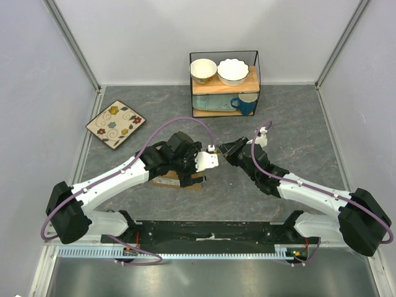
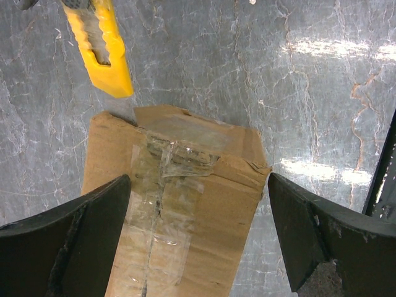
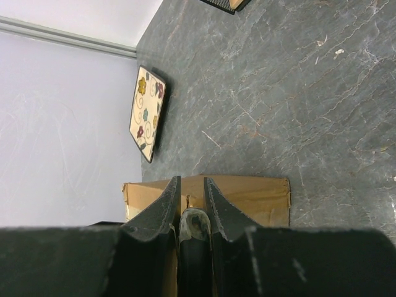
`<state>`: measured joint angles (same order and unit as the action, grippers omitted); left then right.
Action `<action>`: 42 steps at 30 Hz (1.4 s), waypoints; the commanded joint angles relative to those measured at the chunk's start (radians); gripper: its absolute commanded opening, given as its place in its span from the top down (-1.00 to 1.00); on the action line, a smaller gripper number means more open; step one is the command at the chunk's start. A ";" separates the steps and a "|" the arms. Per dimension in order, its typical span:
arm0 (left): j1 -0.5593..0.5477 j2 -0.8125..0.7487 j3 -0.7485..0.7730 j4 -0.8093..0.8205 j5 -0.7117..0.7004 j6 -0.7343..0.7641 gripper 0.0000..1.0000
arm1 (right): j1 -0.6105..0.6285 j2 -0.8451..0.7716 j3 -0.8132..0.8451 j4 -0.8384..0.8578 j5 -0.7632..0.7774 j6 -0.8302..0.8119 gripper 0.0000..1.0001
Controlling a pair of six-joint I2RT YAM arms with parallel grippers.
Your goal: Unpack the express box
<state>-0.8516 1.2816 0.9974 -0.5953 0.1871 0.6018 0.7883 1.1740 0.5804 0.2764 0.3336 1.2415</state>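
Observation:
The express box [image 1: 168,180], brown cardboard with wrinkled clear tape along its top seam, lies under my left arm. In the left wrist view the express box [image 2: 210,204] fills the space below my left gripper [image 2: 198,238]. That gripper hovers open, one finger to each side of the box's end. A yellow utility knife [image 2: 102,49] points down at the box's far edge. My right gripper [image 3: 192,182] is shut on the knife's dark handle [image 3: 195,232], with the express box [image 3: 253,195] just beyond its fingertips. In the top view the right gripper [image 1: 228,151] sits close to the right of my left gripper [image 1: 185,173].
A floral square plate [image 1: 116,124] lies at the back left, and the plate [image 3: 147,111] also shows in the right wrist view. A wire shelf [image 1: 257,74] at the back centre holds two bowls and a blue mug [image 1: 245,103].

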 commanded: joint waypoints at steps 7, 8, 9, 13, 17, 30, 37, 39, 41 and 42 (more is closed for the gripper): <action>-0.001 -0.013 -0.013 -0.023 -0.021 -0.022 -0.99 | 0.025 0.038 0.056 0.056 0.002 0.004 1.00; -0.001 -0.011 -0.011 -0.021 -0.021 -0.023 -0.99 | 0.029 0.039 0.058 0.058 0.002 0.004 0.99; -0.001 -0.013 -0.014 -0.018 -0.029 -0.023 -0.99 | 0.032 0.044 0.058 0.060 0.005 0.006 1.00; -0.001 -0.008 -0.016 -0.001 -0.063 -0.030 -0.99 | 0.049 0.049 0.058 0.060 0.018 0.012 0.99; 0.000 0.005 -0.014 0.002 -0.095 -0.036 -0.99 | 0.071 0.049 0.053 0.050 0.030 0.013 1.00; 0.003 0.059 -0.006 0.005 -0.127 -0.050 -0.56 | 0.140 0.064 0.052 0.040 0.054 0.039 1.00; 0.003 0.067 0.000 0.005 -0.135 -0.059 -0.50 | 0.176 0.061 0.045 0.034 0.056 0.050 0.99; 0.003 0.067 0.001 0.002 -0.135 -0.060 -0.50 | 0.187 0.058 0.044 0.027 0.062 0.055 1.00; 0.003 0.067 0.003 0.003 -0.140 -0.057 -0.50 | 0.193 0.052 0.038 0.024 0.062 0.055 0.99; 0.003 0.067 0.003 0.002 -0.141 -0.059 -0.50 | 0.201 0.049 0.036 0.017 0.068 0.053 1.00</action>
<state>-0.8551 1.3071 1.0019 -0.5991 0.0990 0.5716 0.9287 1.2263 0.6037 0.3088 0.5129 1.2716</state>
